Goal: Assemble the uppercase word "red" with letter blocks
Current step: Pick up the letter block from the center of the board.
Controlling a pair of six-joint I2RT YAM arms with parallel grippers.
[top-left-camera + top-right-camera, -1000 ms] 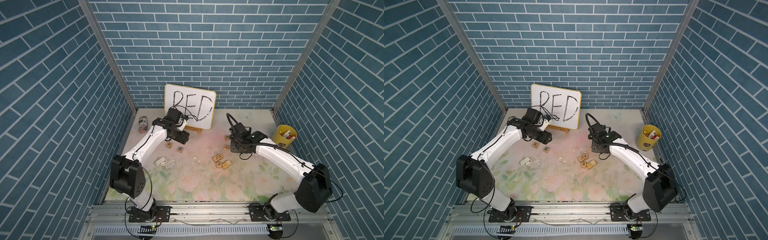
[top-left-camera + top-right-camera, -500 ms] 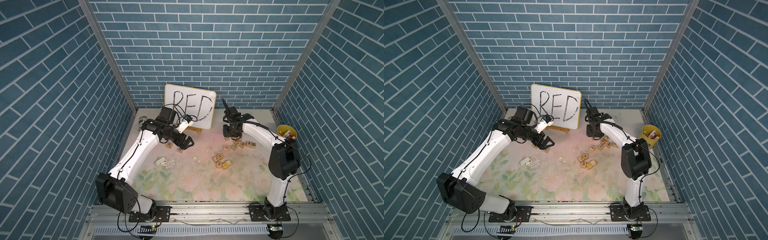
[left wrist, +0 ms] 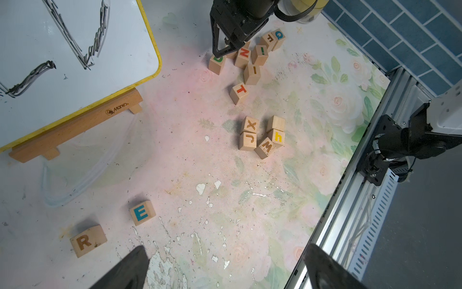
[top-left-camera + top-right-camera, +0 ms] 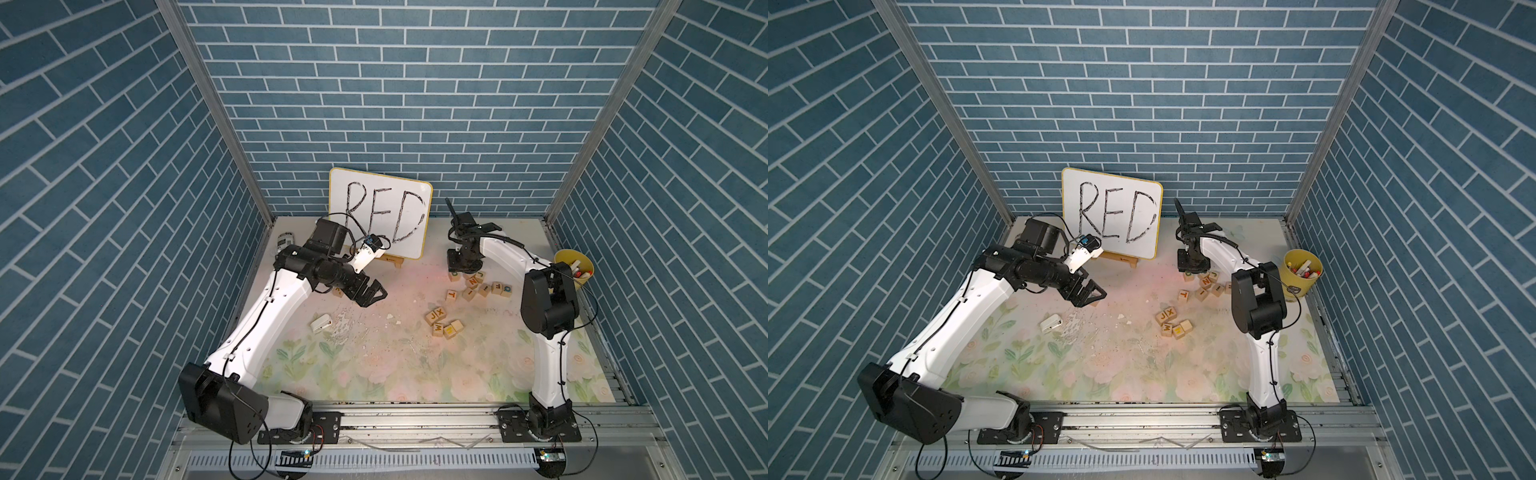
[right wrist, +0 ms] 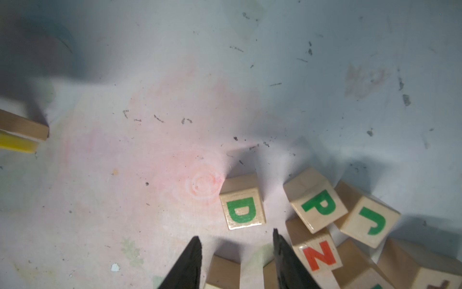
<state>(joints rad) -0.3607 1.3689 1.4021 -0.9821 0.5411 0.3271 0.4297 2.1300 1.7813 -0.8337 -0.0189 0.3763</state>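
Fingers of the right gripper [image 5: 236,234] stand apart, holding nothing; the D block [image 5: 242,209] lies just ahead of the tips, with the P block [image 5: 316,202] and N block [image 5: 317,255] beside. Fingers of the left gripper [image 3: 225,246] are spread wide and empty; the R block [image 3: 87,240] and E block [image 3: 142,212] lie near one tip, apart from each other. The whiteboard [image 4: 380,218] beyond reads "RED"; its stand [image 3: 75,130] is marked "Manes".

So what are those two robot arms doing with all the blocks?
They're spelling RED, like on the whiteboard. The R block and E block lie near each other on the table by the left pincer, which is open and empty. The right pincer is open just above the D block, not gripping it yet.
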